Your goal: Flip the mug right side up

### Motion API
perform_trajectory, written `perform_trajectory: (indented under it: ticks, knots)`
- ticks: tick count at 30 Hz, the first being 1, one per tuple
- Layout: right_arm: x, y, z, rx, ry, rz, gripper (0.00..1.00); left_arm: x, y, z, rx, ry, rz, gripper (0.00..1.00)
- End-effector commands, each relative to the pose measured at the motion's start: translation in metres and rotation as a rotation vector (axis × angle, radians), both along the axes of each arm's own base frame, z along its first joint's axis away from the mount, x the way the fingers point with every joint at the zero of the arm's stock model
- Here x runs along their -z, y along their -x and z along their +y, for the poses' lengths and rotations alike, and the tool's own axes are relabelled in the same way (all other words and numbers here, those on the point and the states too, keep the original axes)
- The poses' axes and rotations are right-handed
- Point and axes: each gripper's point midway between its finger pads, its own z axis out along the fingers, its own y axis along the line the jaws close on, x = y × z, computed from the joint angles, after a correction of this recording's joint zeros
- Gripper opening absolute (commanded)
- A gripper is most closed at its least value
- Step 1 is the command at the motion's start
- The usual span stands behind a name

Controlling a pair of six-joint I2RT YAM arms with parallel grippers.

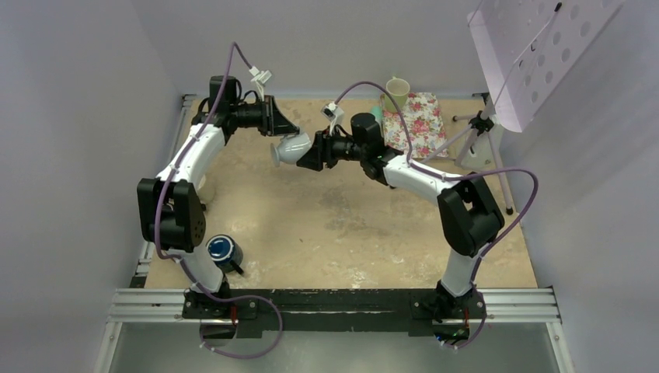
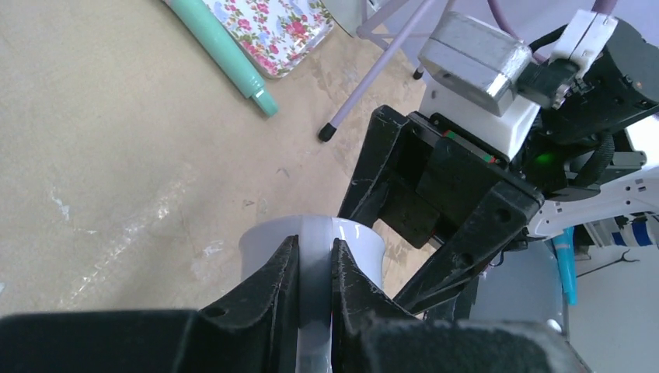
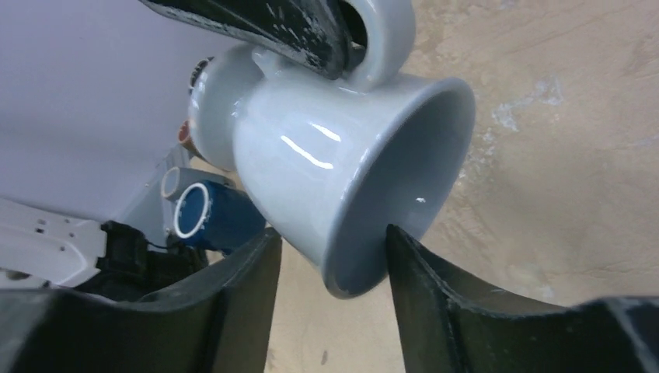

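A pale grey mug (image 1: 291, 148) hangs in the air over the back middle of the table, tilted on its side with its mouth toward the right arm. My left gripper (image 1: 281, 128) is shut on the mug's handle (image 2: 315, 260), and the mug body (image 2: 361, 249) shows beyond my fingers. In the right wrist view the mug (image 3: 326, 171) fills the frame, with its handle (image 3: 385, 39) on top. My right gripper (image 3: 330, 249) is open, its jaws straddling the lower rim: one finger outside the wall, the other in front of the mouth. It also shows in the top view (image 1: 309, 153).
A dark blue mug (image 1: 223, 250) stands near the left arm's base. A pale yellow cup (image 1: 397, 88), a floral cloth (image 1: 416, 123) and a teal cylinder (image 2: 225, 50) lie at the back right. A tripod (image 1: 474, 132) with a perforated board (image 1: 536, 47) stands at the right.
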Motion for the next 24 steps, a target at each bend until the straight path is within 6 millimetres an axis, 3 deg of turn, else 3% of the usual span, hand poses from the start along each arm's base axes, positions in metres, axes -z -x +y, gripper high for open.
perform_trajectory:
  ticks: [1, 3, 5, 10, 14, 15, 17, 20, 21, 24]
  knots:
    - [-0.058, 0.005, 0.013, -0.091, -0.128, -0.122, 0.4, -0.04, 0.018, -0.01, 0.069, 0.078, -0.081, 0.0]
    - [-0.062, 0.005, 0.013, -0.097, -0.125, -0.146, 0.16, -0.036, 0.019, -0.01, 0.07, 0.078, -0.082, 0.0]
    - [-0.061, 0.002, 0.01, -0.082, -0.108, -0.164, 0.01, -0.035, 0.018, -0.01, 0.066, 0.076, -0.091, 0.0]
    - [-0.054, -0.004, -0.004, -0.018, -0.044, -0.198, 0.0, -0.03, 0.017, -0.009, 0.061, 0.076, -0.087, 0.0]
    - [-0.067, -0.006, -0.012, 0.034, -0.051, -0.263, 0.0, -0.029, 0.014, -0.011, 0.054, 0.088, -0.072, 0.0]
    - [-0.071, -0.01, -0.016, 0.064, -0.045, -0.282, 0.0, -0.028, 0.011, -0.01, 0.042, 0.086, -0.063, 0.08]
    - [-0.072, -0.022, -0.024, 0.13, 0.01, -0.308, 0.0, -0.026, 0.005, -0.007, 0.01, 0.061, -0.055, 0.48]
    - [-0.043, -0.041, -0.045, 0.212, 0.23, -0.302, 0.0, -0.019, -0.01, 0.002, -0.063, -0.019, -0.078, 0.91]
    - [-0.033, -0.045, -0.056, 0.239, 0.311, -0.296, 0.0, -0.019, -0.015, 0.006, -0.086, -0.042, -0.084, 0.99]
    - [-0.017, -0.058, -0.094, 0.336, 0.542, -0.323, 0.0, -0.02, -0.031, 0.022, -0.183, -0.111, -0.092, 1.0]
